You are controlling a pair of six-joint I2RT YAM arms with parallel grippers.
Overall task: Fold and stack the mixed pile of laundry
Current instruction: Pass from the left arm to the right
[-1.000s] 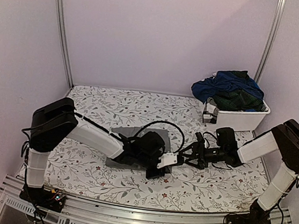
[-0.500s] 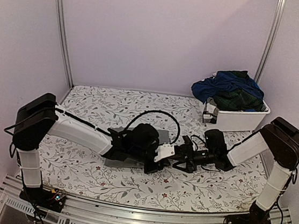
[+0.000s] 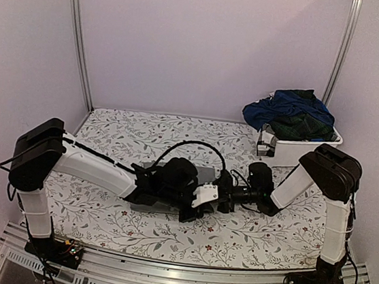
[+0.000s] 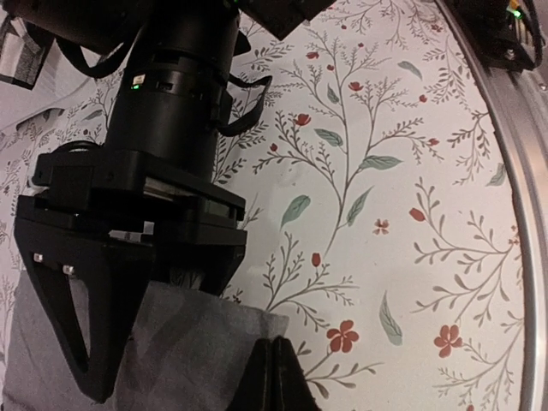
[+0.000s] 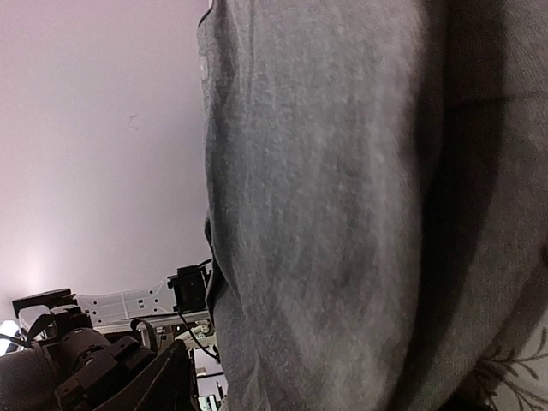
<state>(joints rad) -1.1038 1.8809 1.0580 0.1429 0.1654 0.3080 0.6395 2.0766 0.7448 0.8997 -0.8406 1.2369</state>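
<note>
Since the right pincer (image 3: 221,196) has slid in from 3 o'clock to meet the left pincer (image 4: 271,368), both now work the grey cloth garment (image 4: 188,360) at mid-surface. Left: pinched tight at its corner; fabric caught or not, cannot tell. Right: jaws apart, straddling the edge. Fold being set up, likely. Room: floral-patterned surface (image 3: 122,134) bare toward 9 and 12 o'clock. Beyond, 2 o'clock: navy blue garment (image 3: 289,105) and dark green plaid garment (image 3: 302,129) heaped in white plastic bin (image 3: 305,152).

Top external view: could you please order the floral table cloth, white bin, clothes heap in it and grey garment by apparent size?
1. floral table cloth
2. clothes heap and white bin, about alike
3. grey garment, mostly hidden, so its rank is unsure
</note>
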